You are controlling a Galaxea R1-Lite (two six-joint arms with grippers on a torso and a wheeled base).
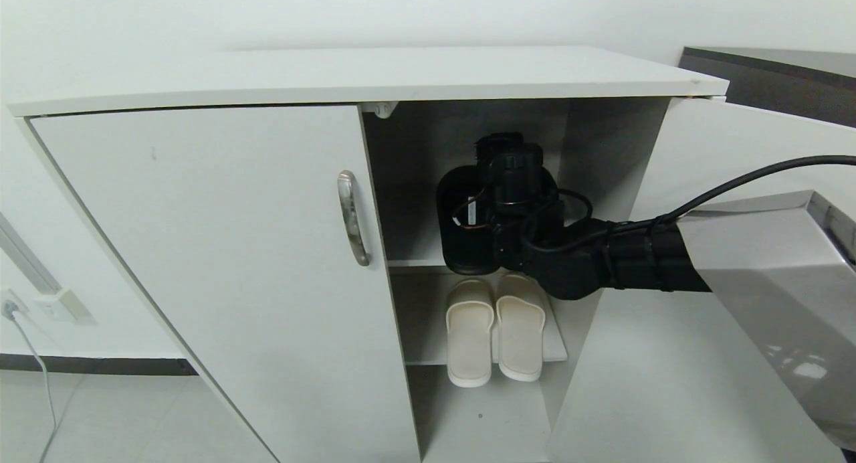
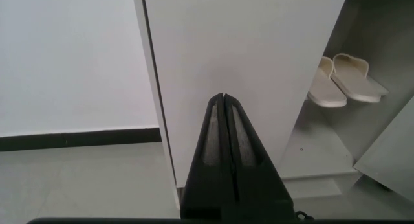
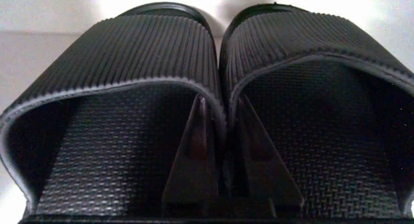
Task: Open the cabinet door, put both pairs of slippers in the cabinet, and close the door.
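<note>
The cabinet (image 1: 374, 75) is standing with its right door (image 1: 669, 383) swung open. Inside its upper compartment the right gripper (image 3: 223, 153) is pinching the black slippers (image 1: 461, 215) between its jaws. The cream slippers (image 1: 495, 329) are lying on the shelf (image 1: 555, 348) below. The left gripper (image 2: 223, 130) is hovering outside, jaws pressed together.

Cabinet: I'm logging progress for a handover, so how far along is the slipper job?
Done: the right door is open and the white slippers lie on a shelf inside the cabinet. In hand: the right gripper pinches the black slippers together, over the shelf above them. Left: release them, withdraw the arm and close the door. The left gripper is shut and empty, outside by the closed left door.
</note>
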